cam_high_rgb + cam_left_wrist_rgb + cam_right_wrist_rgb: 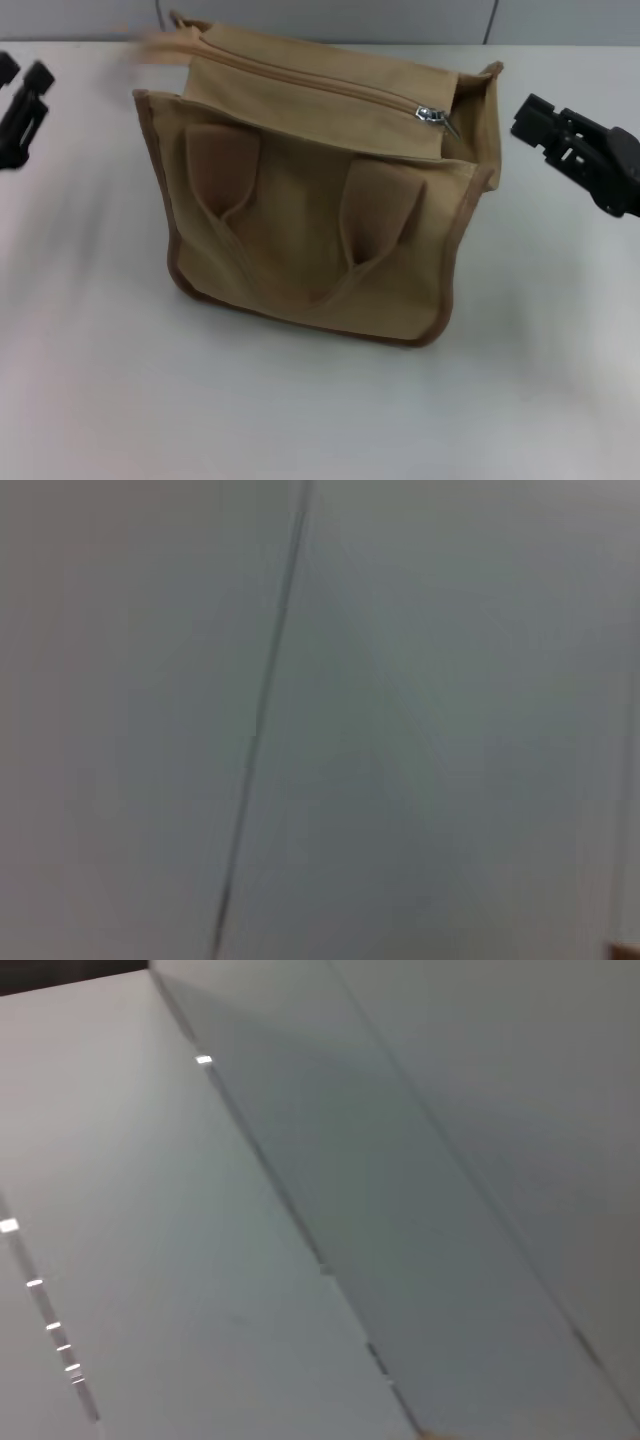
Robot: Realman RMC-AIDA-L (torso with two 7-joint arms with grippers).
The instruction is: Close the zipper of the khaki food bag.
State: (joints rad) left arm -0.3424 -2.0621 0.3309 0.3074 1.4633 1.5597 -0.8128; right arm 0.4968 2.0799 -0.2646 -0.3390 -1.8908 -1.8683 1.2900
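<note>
A boxy khaki-tan canvas food bag (310, 230) with darker brown edge trim stands near the middle of the pale grey tabletop (300, 410), turned slightly so that its right corner sits closer to the robot. Two looped fabric handles (300, 215) lie flat against the face of the bag nearest the robot. Along the top flap runs a tan zipper line (310, 82), reaching from the far left corner toward the right end, where a small shiny silver metal pull tab (436, 116) rests. Just past the pull tab, at the bag's right end, a dark gap shows between the flap and the side wall.

The left black end effector (22, 85) sits at the left edge of the head view, well apart from the bag and touching nothing; its two fingers stand spread with a visible gap between them. The right black end effector (545, 125) hangs to the right of the bag, near its right wall but clear of it, at about the height of the pull tab. Whether its fingers are spread or pressed together cannot be told.

Both wrist views show only plain grey surfaces crossed by thin dark seams.
</note>
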